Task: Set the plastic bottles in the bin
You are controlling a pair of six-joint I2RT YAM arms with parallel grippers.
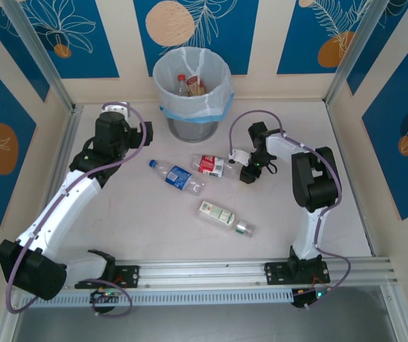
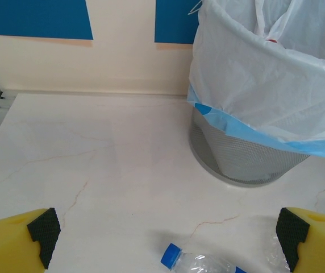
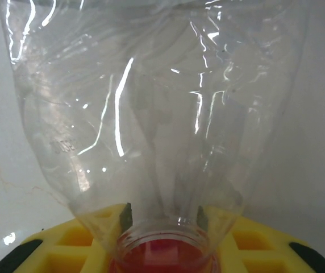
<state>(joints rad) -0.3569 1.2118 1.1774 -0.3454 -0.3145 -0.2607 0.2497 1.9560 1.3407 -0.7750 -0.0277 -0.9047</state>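
Showing two bottles [image 1: 190,85] in the far bin [image 1: 190,122], three on the table [image 1: 147,221]; right gripper [image 3: 163,219] pinches the red-label bottle [image 1: 211,165] by its neck, left gripper [image 2: 166,233] spread wide.

I can read no lettering from here: the printing on the red-labelled bottle [image 1: 211,165], the blue-labelled bottle [image 1: 177,177] and the green-white-labelled bottle [image 1: 218,214] is too small, and a faint embossed mark [image 3: 64,145] on the red-labelled bottle's clear wall is illegible.
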